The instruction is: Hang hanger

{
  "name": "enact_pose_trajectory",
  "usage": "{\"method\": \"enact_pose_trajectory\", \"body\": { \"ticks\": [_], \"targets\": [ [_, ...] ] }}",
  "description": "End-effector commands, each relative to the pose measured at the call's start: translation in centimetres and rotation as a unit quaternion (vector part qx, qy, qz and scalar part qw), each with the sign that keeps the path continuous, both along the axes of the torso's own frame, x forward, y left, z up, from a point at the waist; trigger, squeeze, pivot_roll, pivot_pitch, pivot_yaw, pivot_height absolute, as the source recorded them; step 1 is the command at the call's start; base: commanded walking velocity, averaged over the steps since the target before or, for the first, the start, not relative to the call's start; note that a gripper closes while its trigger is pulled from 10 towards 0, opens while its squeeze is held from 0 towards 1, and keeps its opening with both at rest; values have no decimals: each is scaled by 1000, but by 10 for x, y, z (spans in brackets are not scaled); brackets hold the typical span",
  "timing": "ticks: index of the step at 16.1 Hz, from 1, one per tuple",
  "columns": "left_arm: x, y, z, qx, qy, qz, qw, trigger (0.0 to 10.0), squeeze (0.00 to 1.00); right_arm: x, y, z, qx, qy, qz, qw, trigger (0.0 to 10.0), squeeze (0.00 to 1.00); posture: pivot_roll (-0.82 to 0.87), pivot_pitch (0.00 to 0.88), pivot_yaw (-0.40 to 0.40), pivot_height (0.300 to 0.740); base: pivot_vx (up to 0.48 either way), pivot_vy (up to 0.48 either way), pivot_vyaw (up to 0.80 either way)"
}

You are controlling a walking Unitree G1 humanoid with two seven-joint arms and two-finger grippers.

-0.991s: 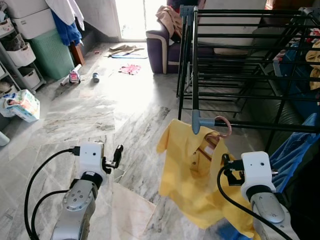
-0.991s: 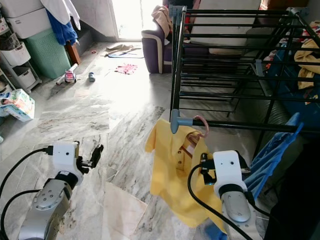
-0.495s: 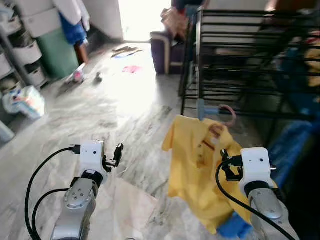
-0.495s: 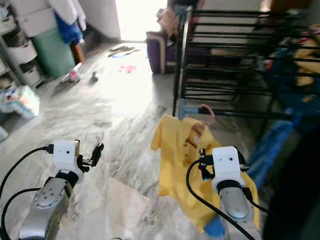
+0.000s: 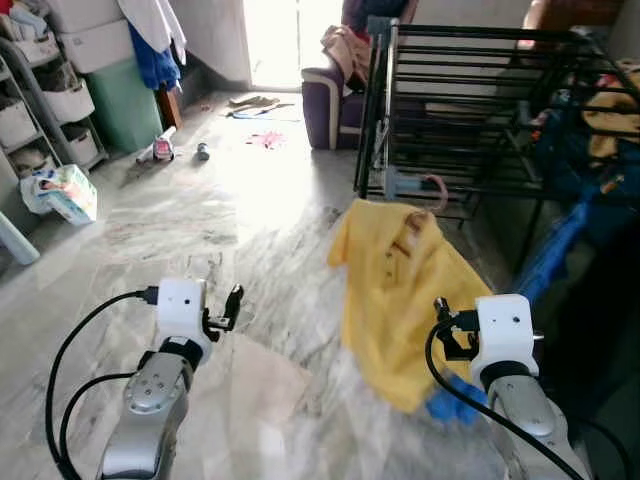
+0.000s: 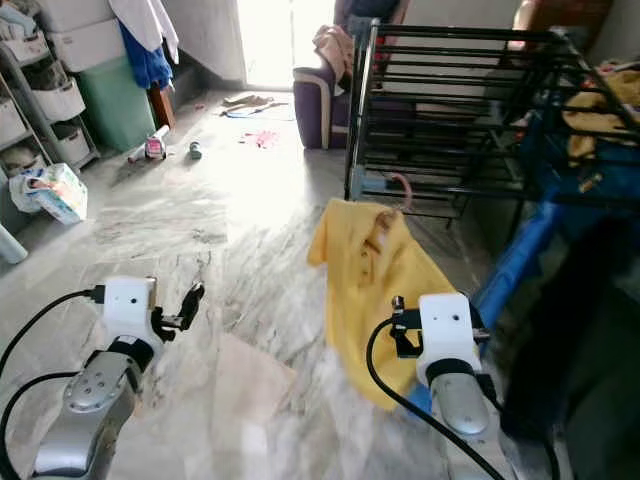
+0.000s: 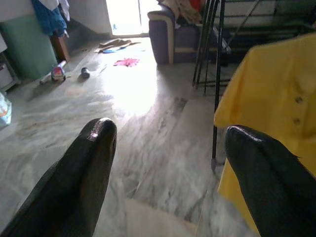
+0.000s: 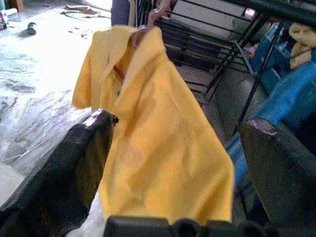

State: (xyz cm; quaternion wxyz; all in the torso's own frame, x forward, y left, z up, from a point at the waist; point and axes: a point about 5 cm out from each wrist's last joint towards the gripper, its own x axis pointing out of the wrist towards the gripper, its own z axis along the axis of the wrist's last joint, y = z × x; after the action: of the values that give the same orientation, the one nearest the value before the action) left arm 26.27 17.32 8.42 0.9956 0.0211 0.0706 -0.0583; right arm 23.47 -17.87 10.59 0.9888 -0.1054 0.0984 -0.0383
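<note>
Compared with a second ago, the whole view has pulled back and tilted: the drying rack [image 5: 470, 110] now sits higher and farther off, toward 1 o'clock, and more marble floor [image 5: 250, 230] shows between the robot and the rack. That shift is the camera's. The yellow shirt [image 5: 405, 285] on its hanger [image 5: 432, 190] is in the same place as before, with the pink hook over the rack's low front bar; the shirt drapes down and toward 5 o'clock.

The right gripper [image 8: 180, 163] is apart from the shirt, at 5 o'clock in the head view, its jaws spread wide with the shirt in front of them and nothing between them. The left gripper [image 7: 168, 163] is held at 7 o'clock over bare floor, jaws likewise spread and empty.

Counted: one yellow shirt, one hanger, one rack, two grippers. A blue cloth [image 5: 545, 260] hangs at the rack's right end, and another yellowish garment [image 5: 612, 115] lies on the blue things beyond it at 2 o'clock. At 12 o'clock stands one purple armchair [image 5: 335, 90]. At 10 o'clock are one green bin [image 5: 125, 100] and one white shelf unit [image 5: 50, 110].
</note>
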Motion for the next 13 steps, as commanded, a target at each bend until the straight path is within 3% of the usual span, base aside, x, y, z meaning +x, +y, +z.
{"method": "enact_pose_trajectory", "body": {
  "ticks": [1,2,8,11,12,13],
  "targets": [
    [0,-2,0,0,0,0,1000,10000,0,0,-1,1,2,-1,5,1000,10000,431,-41,0,44,740,-319,0,0],
    [0,-2,0,0,-1,3,1000,10000,0,0,0,-1,2,-1,10,1000,10000,325,-39,0,43,740,-322,0,0],
    [1,-1,2,-3,-9,15,1000,10000,0,10,1,1,-5,-7,29,1000,10000,306,-23,0,28,740,-265,0,0],
    [3,0,2,-4,-10,20,1000,10000,0,12,3,0,-2,-9,32,999,10000,302,-24,0,28,740,0,0,800],
    [4,0,2,-4,-11,22,1000,10000,0,13,5,-1,0,-8,34,999,10000,0,-26,0,29,740,0,0,488],
    [5,0,2,-3,-12,23,1000,10000,0,13,5,-1,1,-8,35,999,10000,0,-27,0,29,740,0,0,0]
  ]
}}
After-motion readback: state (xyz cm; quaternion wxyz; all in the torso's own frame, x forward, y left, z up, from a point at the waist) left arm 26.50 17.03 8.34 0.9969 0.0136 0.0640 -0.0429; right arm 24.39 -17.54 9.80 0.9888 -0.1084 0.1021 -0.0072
